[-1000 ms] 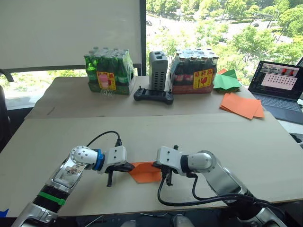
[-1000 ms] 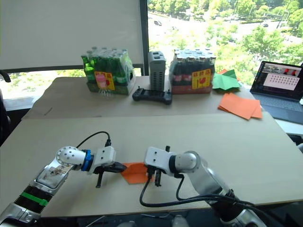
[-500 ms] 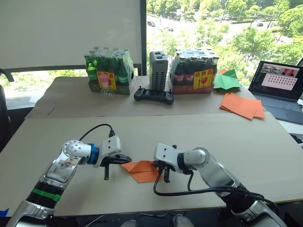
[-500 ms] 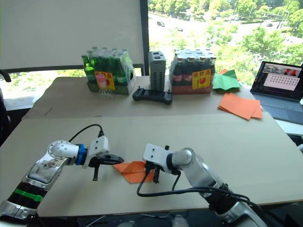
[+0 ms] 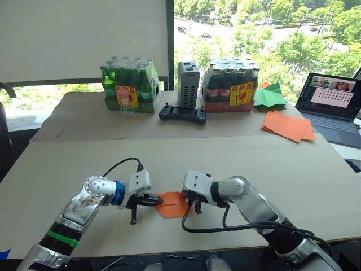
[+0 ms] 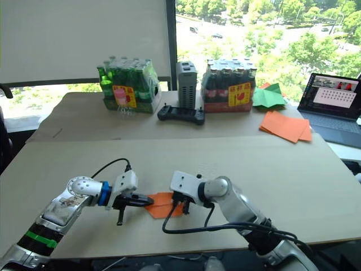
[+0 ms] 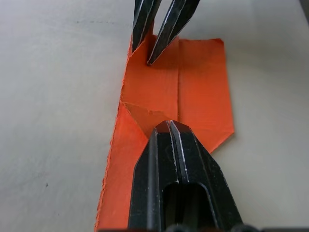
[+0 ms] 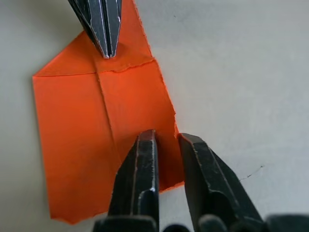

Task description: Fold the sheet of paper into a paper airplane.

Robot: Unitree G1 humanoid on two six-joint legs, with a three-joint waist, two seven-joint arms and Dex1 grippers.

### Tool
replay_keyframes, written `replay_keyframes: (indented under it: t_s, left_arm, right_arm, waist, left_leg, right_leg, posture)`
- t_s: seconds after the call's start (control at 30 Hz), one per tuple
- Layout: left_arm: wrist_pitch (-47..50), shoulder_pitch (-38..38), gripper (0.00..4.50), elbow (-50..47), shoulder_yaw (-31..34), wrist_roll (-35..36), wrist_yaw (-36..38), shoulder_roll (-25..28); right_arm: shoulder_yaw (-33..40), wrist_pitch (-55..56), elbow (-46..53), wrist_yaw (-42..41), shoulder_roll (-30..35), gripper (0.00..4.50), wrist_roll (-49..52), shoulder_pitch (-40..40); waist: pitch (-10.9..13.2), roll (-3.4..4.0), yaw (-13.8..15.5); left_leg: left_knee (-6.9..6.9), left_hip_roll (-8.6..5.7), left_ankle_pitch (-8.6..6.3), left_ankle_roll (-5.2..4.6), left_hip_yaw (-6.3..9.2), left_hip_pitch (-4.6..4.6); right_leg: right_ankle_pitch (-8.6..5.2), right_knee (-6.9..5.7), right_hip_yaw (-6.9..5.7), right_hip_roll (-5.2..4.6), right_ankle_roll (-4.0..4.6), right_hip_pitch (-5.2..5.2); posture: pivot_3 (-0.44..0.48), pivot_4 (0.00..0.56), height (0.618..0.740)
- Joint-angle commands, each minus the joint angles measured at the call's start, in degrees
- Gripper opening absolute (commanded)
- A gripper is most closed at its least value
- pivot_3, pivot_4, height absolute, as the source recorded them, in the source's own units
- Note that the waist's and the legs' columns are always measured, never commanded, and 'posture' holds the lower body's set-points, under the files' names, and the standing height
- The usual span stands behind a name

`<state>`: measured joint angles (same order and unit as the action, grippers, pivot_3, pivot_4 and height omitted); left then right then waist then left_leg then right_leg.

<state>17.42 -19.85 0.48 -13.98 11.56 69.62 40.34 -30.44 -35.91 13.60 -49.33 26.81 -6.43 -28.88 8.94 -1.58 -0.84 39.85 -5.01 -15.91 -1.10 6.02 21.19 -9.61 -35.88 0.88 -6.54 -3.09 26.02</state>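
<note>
Two grippers: both sit low over one folded orange paper at the near middle of the surface, facing each other from opposite ends of it.
Paper: the paper lies flat on the surface between the two grippers. It is narrow, with a long centre crease and one end folded to a slanted corner.
Left gripper: the left gripper has its fingers pressed together. In the left wrist view the joined tips rest on the folded, slanted end of the paper.
Right gripper: the right gripper is at the opposite end of the paper. In the right wrist view its fingers stand slightly apart, one tip over the paper and the other just past the paper's long edge, with that edge in the gap between them. Whether they pinch the paper cannot be told.
Beyond the grippers: two shrink-wrapped bottle packs, green and dark, a grey box between them and a black controller in front of it.
Far right of the grippers: green papers, a stack of orange sheets and an open laptop.
</note>
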Motion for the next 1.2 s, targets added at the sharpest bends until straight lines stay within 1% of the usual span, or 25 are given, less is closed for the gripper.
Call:
replay_keyframes:
  t_s: [0.03, 0.1, 0.23, 0.27, 0.3, 0.37, 0.5, 0.6, 0.87, 1.07, 1.2]
  left_arm:
    - [-2.4, 0.2, 0.00, 1.4, -1.2, -1.7, 0.7, 0.1]
    - [-2.7, 0.5, 0.00, 1.3, -1.4, -1.7, 0.7, -0.2]
    - [-3.1, 1.2, 0.00, 0.5, -1.9, -2.2, 0.6, -0.5]
    - [-3.1, 1.3, 0.00, 0.4, -2.0, -2.2, 0.5, -0.5]
    - [-3.1, 1.4, 0.00, 0.3, -2.1, -2.3, 0.4, -0.6]
    - [-3.3, 1.5, 0.00, 0.2, -2.1, -2.4, 0.3, -0.7]
    - [-3.8, 1.7, 0.00, -0.3, -2.4, -2.9, 0.1, -0.4]
    - [-4.4, 2.1, 0.00, -0.9, -2.8, -3.5, 0.1, -0.1]
    - [-4.9, 2.6, 0.00, -1.8, -3.0, -4.6, -0.4, 0.2]
    - [-5.1, 2.9, 0.00, -1.3, -3.0, -5.0, -0.7, 0.4]
    - [-5.1, 2.7, 0.00, -1.4, -3.1, -5.3, -0.7, 0.6]
  right_arm:
    - [0.3, -1.8, 0.9, 0.4, 0.1, 2.35, 0.0, 0.6]
    - [1.9, -1.2, 2.4, 0.7, -0.3, 3.00, 1.2, 0.6]
    - [5.2, 0.6, 6.3, 0.3, -2.0, 3.00, 4.8, -0.2]
    - [5.1, 0.9, 7.1, 0.0, -2.2, 2.40, 5.4, -0.4]
    - [4.6, 1.1, 7.6, -0.5, -2.3, 2.13, 5.9, -0.6]
    - [3.5, 1.2, 8.0, -1.0, -2.0, 1.37, 6.2, -0.7]
    - [-0.9, 3.3, 5.3, -2.6, -1.7, 0.03, 4.6, -1.4]
    - [-3.8, 5.2, 2.2, -3.3, -1.1, 0.03, 3.0, -1.3]
    - [-4.9, 6.8, -4.3, -2.0, -1.9, 0.03, 0.6, -1.4]
    - [-3.3, 6.1, -2.7, -3.0, -2.5, 0.03, 2.5, -1.6]
    - [-4.6, 4.8, -3.9, -3.5, -1.5, 0.03, 0.7, -1.8]
  waist:
    - [0.0, 0.00, 0.0]
    - [0.0, 0.00, 0.0]
    - [0.0, 0.01, 0.0]
    - [0.0, 0.01, 0.0]
    - [0.0, 0.01, 0.0]
    - [0.0, 0.01, 0.0]
    - [0.0, 0.01, 0.0]
    - [0.0, 0.01, 0.0]
    - [0.0, 0.02, 0.0]
    - [0.0, 0.02, 0.0]
    - [0.0, 0.02, 0.0]
  left_leg:
    - [-0.01, -0.01, 0.00, 0.00, 0.00, 0.00]
    - [-0.02, -0.01, -0.01, -0.01, 0.00, 0.01]
    - [-0.02, -0.01, -0.01, -0.01, 0.00, 0.04]
    - [-0.02, -0.01, -0.01, -0.01, 0.00, 0.04]
    - [-0.02, -0.01, -0.01, -0.01, 0.00, 0.04]
    - [-0.02, -0.01, -0.01, -0.01, 0.00, 0.04]
    - [-0.02, -0.02, -0.01, -0.01, 0.00, 0.04]
    - [-0.02, -0.01, -0.01, -0.01, 0.00, 0.04]
    - [-0.03, 0.00, -0.01, -0.01, 0.00, 0.01]
    - [-0.03, 0.00, -0.01, -0.01, 0.00, -0.01]
    - [-0.03, 0.00, -0.01, -0.01, 0.00, -0.01]
  right_leg:
    - [0.00, 0.01, 0.00, -0.01, 0.00, 0.00]
    - [0.00, 0.03, 0.01, -0.02, 0.01, 0.01]
    - [0.00, 0.04, 0.01, -0.02, 0.00, 0.02]
    - [0.00, 0.04, 0.01, -0.02, 0.00, 0.03]
    - [0.00, 0.04, 0.01, -0.02, 0.00, 0.03]
    - [-0.01, 0.04, 0.01, -0.02, 0.00, 0.03]
    - [-0.01, 0.04, 0.00, -0.02, -0.01, 0.02]
    - [-0.01, 0.04, 0.00, -0.02, 0.00, 0.02]
    - [0.00, 0.02, 0.00, -0.01, 0.00, 0.01]
    - [-0.01, 0.01, 0.00, -0.01, 0.00, 0.00]
    - [0.00, 0.01, 0.00, -0.01, 0.00, 0.00]
  posture:
    - [0.000, 0.150, 0.699]
    - [0.000, 0.150, 0.699]
    - [0.000, 0.150, 0.699]
    - [0.000, 0.150, 0.699]
    - [0.000, 0.150, 0.699]
    - [0.000, 0.150, 0.699]
    - [0.000, 0.150, 0.699]
    - [0.000, 0.150, 0.699]
    - [0.000, 0.150, 0.699]
    - [0.000, 0.150, 0.699]
    - [0.000, 0.150, 0.699]
